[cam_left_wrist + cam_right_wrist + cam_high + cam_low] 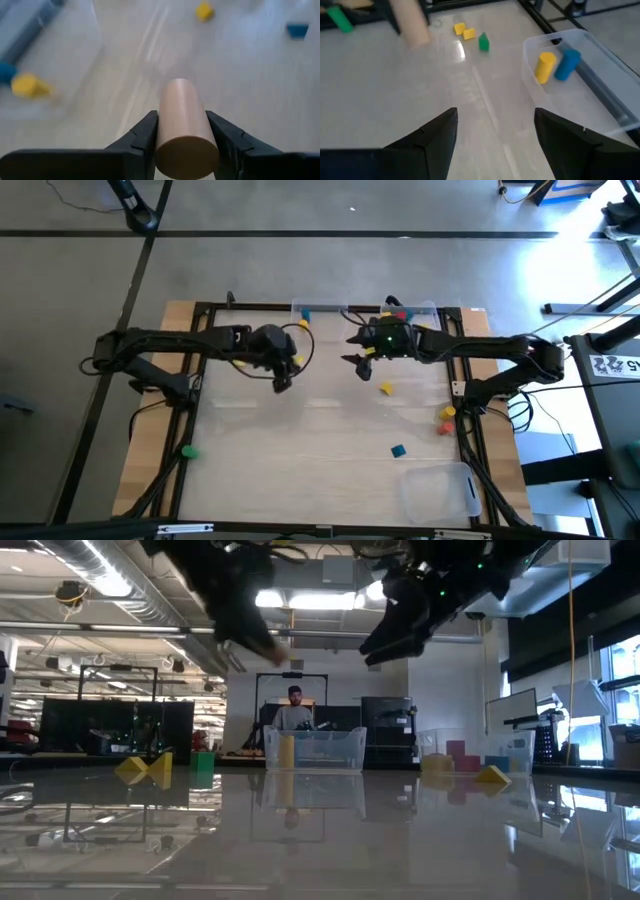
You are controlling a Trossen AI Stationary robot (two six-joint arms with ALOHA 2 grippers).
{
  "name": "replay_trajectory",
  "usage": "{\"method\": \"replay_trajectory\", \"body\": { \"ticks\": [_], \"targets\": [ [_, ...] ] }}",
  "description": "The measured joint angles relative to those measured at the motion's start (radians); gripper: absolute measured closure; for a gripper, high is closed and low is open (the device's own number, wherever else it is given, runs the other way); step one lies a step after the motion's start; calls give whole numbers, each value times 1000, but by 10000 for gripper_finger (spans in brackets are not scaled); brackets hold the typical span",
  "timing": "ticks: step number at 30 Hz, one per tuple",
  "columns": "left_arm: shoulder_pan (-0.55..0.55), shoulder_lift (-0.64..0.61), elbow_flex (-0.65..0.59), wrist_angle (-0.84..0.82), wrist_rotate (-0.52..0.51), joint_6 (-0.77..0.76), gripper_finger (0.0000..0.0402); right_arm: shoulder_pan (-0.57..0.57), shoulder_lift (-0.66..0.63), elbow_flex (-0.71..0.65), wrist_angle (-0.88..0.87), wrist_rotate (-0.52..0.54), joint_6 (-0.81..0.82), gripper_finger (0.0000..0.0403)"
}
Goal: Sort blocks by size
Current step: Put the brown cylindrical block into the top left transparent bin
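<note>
A pale, glossy table top (320, 430) in a dark frame was observed. Lying on it were a yellow block (386, 388), a blue block (398, 450), a red and an orange block (446, 418) near the right edge, and a green block (187, 451) near the left edge. A clear bin (438, 492) was noted at the near right corner, and a second clear bin (318, 313) at the far edge.

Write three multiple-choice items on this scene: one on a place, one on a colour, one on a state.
1. Where do the yellow cylinder and blue cylinder lie?
A. in a clear bin
B. on the bare table
C. in an end effector

2. What colour is the cylinder in the left end effector?
A. green
B. tan
C. red

3. How is the right end effector?
A. shut on a block
B. open and empty
C. out of view

Answers: 1 A, the right wrist view shows both inside the bin's walls. 2 B, the left wrist view shows it. 3 B, nothing sits between its spread fingers.
</note>
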Motion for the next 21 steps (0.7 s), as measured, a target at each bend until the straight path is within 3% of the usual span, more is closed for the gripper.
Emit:
{"method": "replay_trajectory", "body": {
  "ticks": [4,8,13,21],
  "targets": [
    [18,42,0,103,0,32,286,0,36,0,106,-54,-26,196],
    [21,90,0,189,2,73,283,3,59,0,187,-146,-29,283],
    [20,124,0,291,5,116,286,9,100,0,269,-172,-33,389],
    [20,134,-4,353,3,143,283,20,172,0,299,-190,-31,376]
  ]
}}
